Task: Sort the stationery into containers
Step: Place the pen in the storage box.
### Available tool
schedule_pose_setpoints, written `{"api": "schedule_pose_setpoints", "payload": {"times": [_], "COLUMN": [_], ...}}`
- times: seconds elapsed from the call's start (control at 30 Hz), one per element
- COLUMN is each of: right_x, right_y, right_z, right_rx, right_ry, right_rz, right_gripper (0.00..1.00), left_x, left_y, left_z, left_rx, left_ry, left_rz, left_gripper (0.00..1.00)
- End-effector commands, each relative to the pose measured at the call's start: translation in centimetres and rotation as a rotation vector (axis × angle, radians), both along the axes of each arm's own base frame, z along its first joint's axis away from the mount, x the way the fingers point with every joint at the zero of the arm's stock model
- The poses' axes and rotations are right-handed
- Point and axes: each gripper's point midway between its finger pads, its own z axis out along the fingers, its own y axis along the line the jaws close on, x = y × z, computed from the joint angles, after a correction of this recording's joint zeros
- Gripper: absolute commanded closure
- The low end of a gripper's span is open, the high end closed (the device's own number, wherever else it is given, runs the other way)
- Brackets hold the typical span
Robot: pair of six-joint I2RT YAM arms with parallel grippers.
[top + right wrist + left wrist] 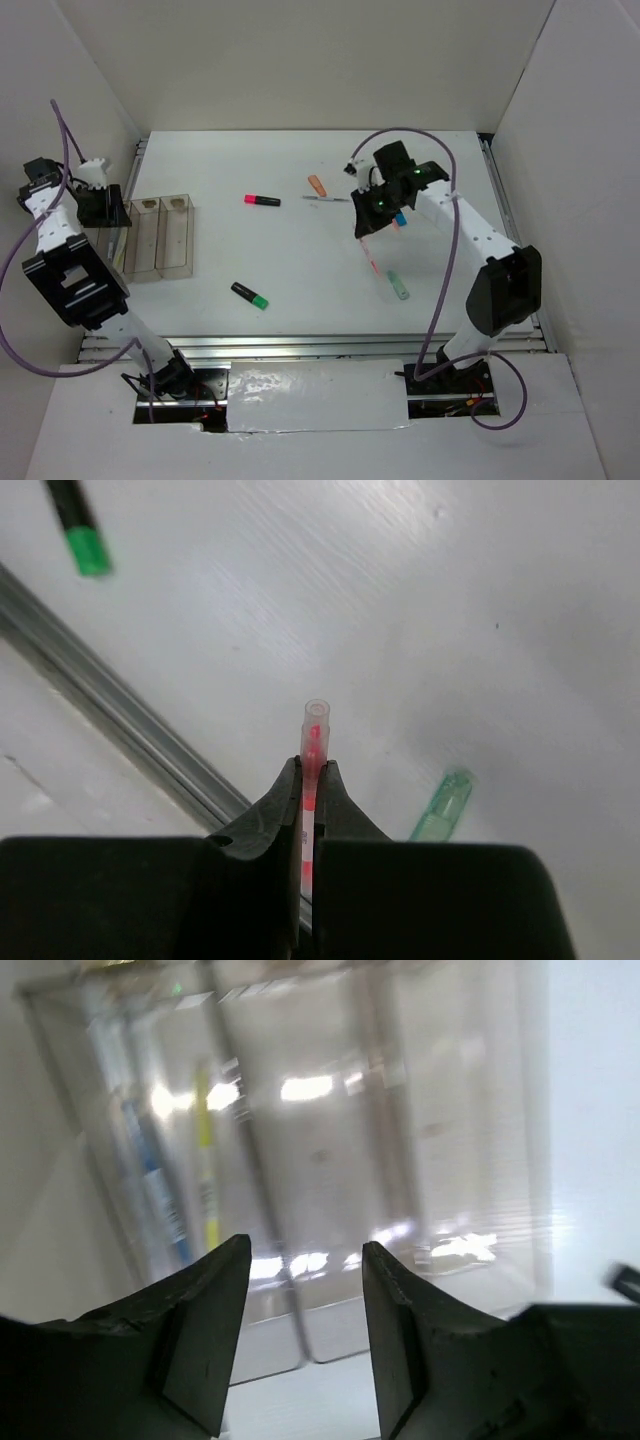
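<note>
Right pincer (312, 768) clamped on red pen (316, 725), held clear of surface (450, 600) for carry. Left pincer (305, 1295) parted, empty, facing containers (430, 1160); pens (205, 1150) seemingly inside.

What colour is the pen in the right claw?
The pen is red with a clear tip, clearest in the right wrist view.

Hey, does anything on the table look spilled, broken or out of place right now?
Nothing looks spilled or broken. Out of place: the pink highlighter, orange stub, black-green highlighter and mint green highlighter lie loose on the white table, outside the clear plastic bins.
</note>
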Motion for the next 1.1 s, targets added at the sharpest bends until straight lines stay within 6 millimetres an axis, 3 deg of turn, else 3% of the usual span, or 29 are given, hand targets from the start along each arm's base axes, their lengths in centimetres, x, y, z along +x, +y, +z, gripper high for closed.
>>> {"api": "schedule_pose_setpoints", "payload": {"times": [0.0,0.03,0.1,0.13,0.17,0.2,0.23,0.3,0.33,0.37,0.43,0.5,0.77,0.9,1.07], "right_x": [0.0,0.1,0.3,-0.1,0.1,-0.2,-0.9,-1.2,-1.6,-1.4,-1.7,-2.1,-2.3,-1.3,-0.2], "right_y": [2.0,1.8,2.5,2.9,3.1,3.5,3.9,4.5,4.7,4.8,5.3,5.4,5.7,6.1,6.5], "right_z": [8.9,10.1,12.9,14.2,15.8,16.8,17.9,19.7,20.1,20.7,21.7,22.4,24.3,24.2,24.3], "right_rx": [0.284,0.325,0.423,0.487,0.53,0.582,0.636,0.686,0.715,0.741,0.794,0.828,0.866,0.875,0.9], "right_ry": [-0.108,-0.116,-0.147,-0.138,-0.182,-0.147,-0.129,-0.132,-0.116,-0.12,-0.117,-0.114,-0.125,-0.117,-0.117], "right_rz": [0.016,0.007,0.005,0.026,0.045,0.019,0.051,0.076,0.092,0.092,0.104,0.12,0.137,0.119,0.094], "right_gripper": [1.0,1.0,1.0,1.0,1.0,1.0,1.0,1.0,1.0,1.0,1.0,1.0,1.0,1.0,1.0], "left_x": [1.7,1.4,1.7,0.7,1.7,0.7,-0.1,-0.3,-1.4,-1.5,-2.8,-3.6,-3.9,-5.9,-6.4], "left_y": [-8.1,-10.4,-16.7,-20.9,-22.4,-24.7,-28.4,-31.8,-35.2,-36.4,-41.5,-44.6,-48.0,-50.5,-51.1], "left_z": [10.2,12.7,15.8,17.1,19.1,21.5,21.2,24.3,24.6,25.3,25.5,25.0,23.2,23.3,24.1], "left_rx": [-0.218,-0.242,-0.349,-0.424,-0.41,-0.427,-0.567,-0.604,-0.698,-0.718,-0.795,-0.84,-1.0,-1.081,-1.186], "left_ry": [-0.318,-0.381,-0.471,-0.48,-0.583,-0.654,-0.603,-0.73,-0.686,-0.702,-0.651,-0.616,-0.497,-0.445,-0.434], "left_rz": [-0.207,-0.264,-0.405,-0.445,-0.496,-0.54,-0.532,-0.633,-0.675,-0.7,-0.804,-0.86,-0.898,-0.976,-0.995], "left_gripper": [0.39,0.38,0.36,0.34,0.32,0.3,0.27,0.26,0.25,0.25,0.24,0.23,0.26,0.27,0.27]}}
